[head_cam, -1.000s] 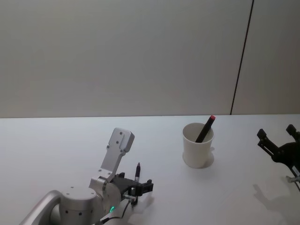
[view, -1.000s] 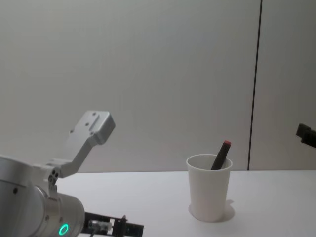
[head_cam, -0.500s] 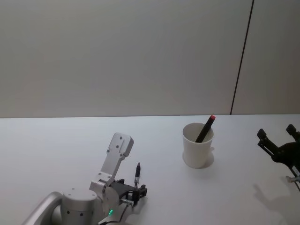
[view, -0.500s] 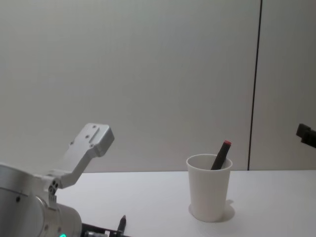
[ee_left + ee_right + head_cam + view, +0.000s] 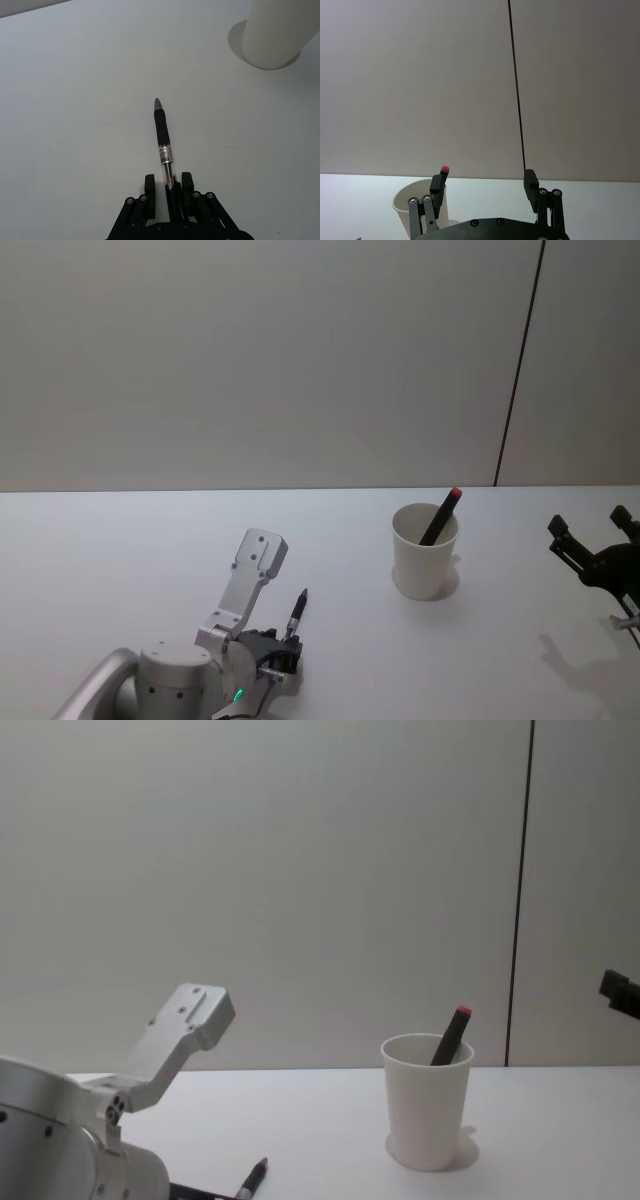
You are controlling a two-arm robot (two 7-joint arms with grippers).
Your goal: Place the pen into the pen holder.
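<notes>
My left gripper (image 5: 284, 657) is low at the table's near left, partly open around the rear end of a black pen (image 5: 297, 613). In the left wrist view the pen (image 5: 163, 137) sticks out from between the fingers (image 5: 149, 187), its tip slanted slightly left. The pen holder (image 5: 425, 552) is a white paper cup standing right of centre, well apart from the pen on the table. A second dark pen with a red cap (image 5: 441, 516) leans inside it. My right gripper (image 5: 600, 555) hangs open at the right edge, above the table.
The white table (image 5: 120, 560) runs up to a plain grey wall with a dark vertical seam (image 5: 520, 360). In the chest view the left arm's grey link (image 5: 180, 1030) rises at the left and the cup (image 5: 427, 1110) stands right of centre.
The left gripper has moved down and slightly toward me, while the pen stays on the table. The pen has tilted, its tip now leaning right toward the cup. The right arm has not moved.
</notes>
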